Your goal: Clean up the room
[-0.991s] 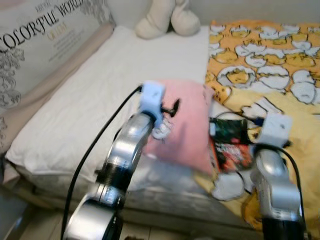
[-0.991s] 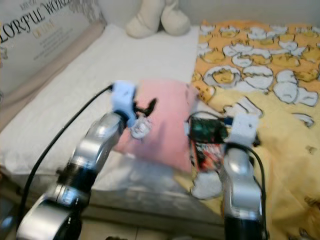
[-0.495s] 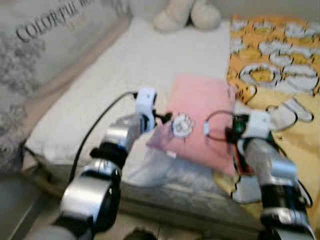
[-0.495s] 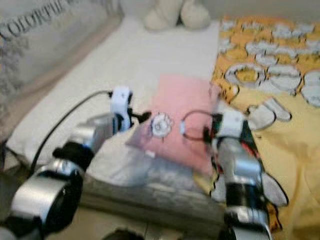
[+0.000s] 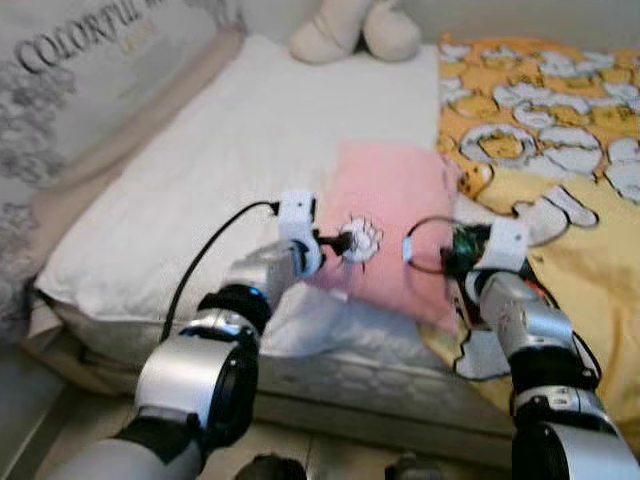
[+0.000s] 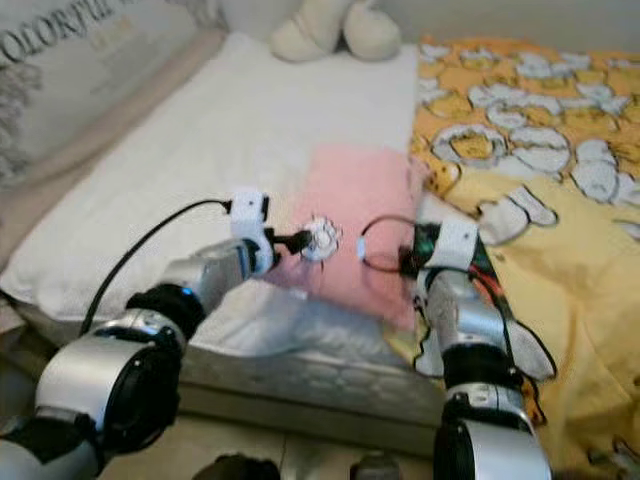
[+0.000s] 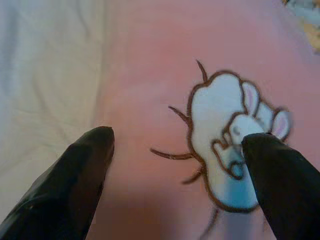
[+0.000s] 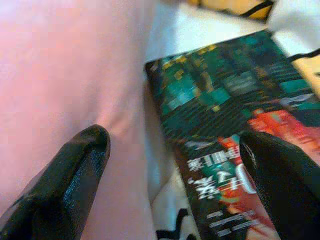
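A pink pillow (image 5: 392, 195) with a white embroidered animal (image 7: 225, 150) lies on the white bed near its front edge. My left gripper (image 5: 345, 241) is open at the pillow's left edge. In the left wrist view its fingers (image 7: 75, 175) are just above the fabric, the right one over the embroidery. My right gripper (image 5: 447, 262) is open at the pillow's right edge. One of its fingers (image 8: 75, 175) is over the pink fabric, the other over a book (image 8: 225, 95) with a green and red cover that lies beside the pillow.
A yellow blanket (image 5: 560, 150) with a duck pattern covers the bed's right half. A cream stuffed toy (image 5: 355, 30) sits at the back. A large grey lettered cushion (image 5: 70, 90) leans on the left. The mattress's front edge (image 5: 350, 385) drops to the floor.
The camera has shifted. Both arms have stretched away from the camera and dropped to the pillow: the left gripper to its left edge, the right gripper to its right edge by the book.
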